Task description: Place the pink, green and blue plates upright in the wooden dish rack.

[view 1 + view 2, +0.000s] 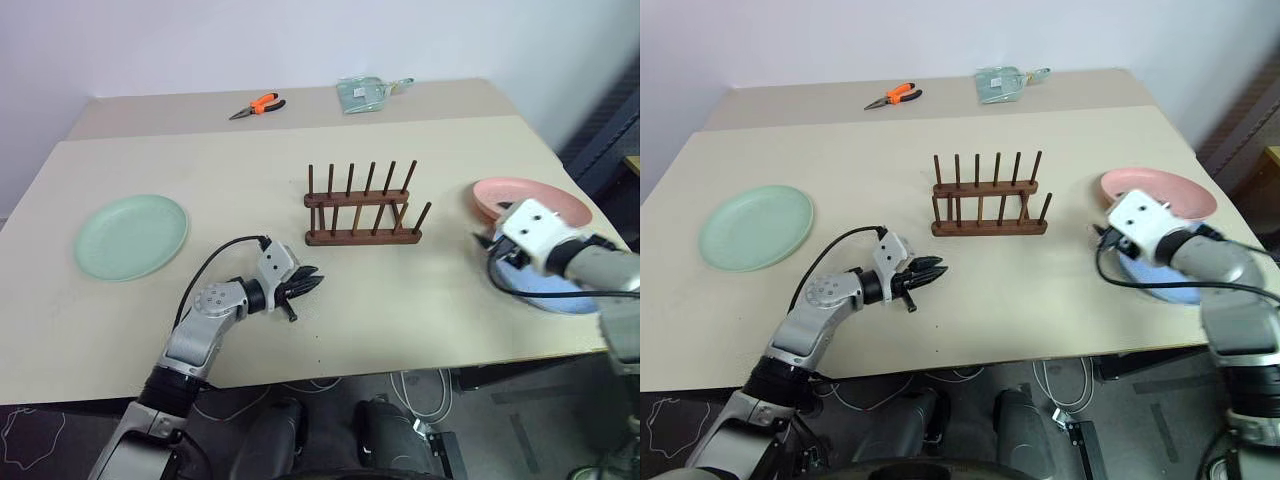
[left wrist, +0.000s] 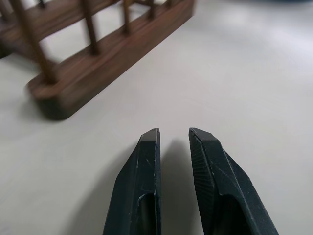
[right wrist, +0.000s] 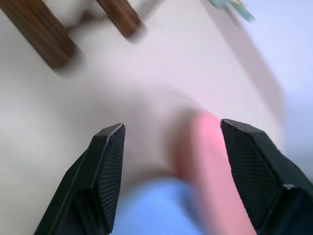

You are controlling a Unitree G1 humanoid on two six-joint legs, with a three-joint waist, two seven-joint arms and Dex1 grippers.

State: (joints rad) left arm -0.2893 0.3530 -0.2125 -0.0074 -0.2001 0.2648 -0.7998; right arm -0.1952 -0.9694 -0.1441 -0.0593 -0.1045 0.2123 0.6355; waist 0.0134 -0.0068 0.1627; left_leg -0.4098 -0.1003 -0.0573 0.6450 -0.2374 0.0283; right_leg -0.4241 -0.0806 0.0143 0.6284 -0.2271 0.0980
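Wooden dish rack [image 1: 361, 206], dark brown with thin upright pegs, stands empty.

Both eye views look forward and down from the head over the whole table [image 1: 420, 300], sharing nearly the same scene. The left wrist view looks low along the tabletop, close to one end of the rack [image 2: 88, 73]. The right wrist view looks at a slant over the pink plate [image 3: 205, 161] and blue plate [image 3: 156, 210], also catching the rack's ends.
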